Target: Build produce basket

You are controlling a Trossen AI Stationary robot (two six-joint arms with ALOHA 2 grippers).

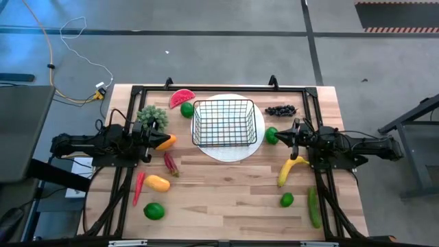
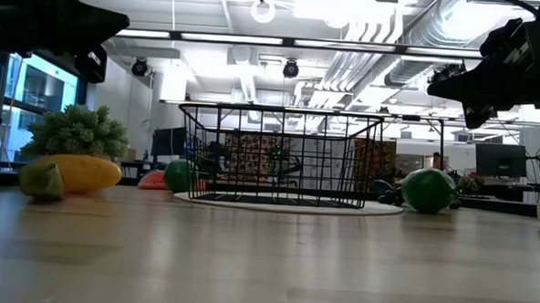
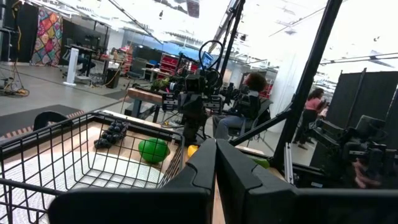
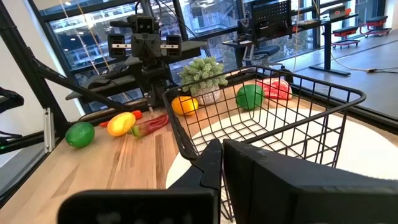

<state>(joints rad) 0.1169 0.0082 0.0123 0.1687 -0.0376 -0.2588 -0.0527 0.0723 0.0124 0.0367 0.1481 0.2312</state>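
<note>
Your basket (image 1: 223, 123) sits empty on the white plate (image 1: 257, 140) at table centre, long axis left-right. Produce (banana (image 1: 290, 169), cucumber (image 1: 313, 206)) lies scattered around. Left gripper (image 1: 162, 140) and right gripper (image 1: 279, 134): both closed, holding nothing.

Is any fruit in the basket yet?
No, the basket holds nothing; through its mesh only the white plate underneath shows.

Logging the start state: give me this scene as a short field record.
basket: black wire basket on the white plate, empty
left gripper: shut, left of the basket, holding nothing
right gripper: shut, right of the basket, holding nothing
produce near basket: watermelon slice, grapes, lime
produce at front: banana, cucumber
</note>
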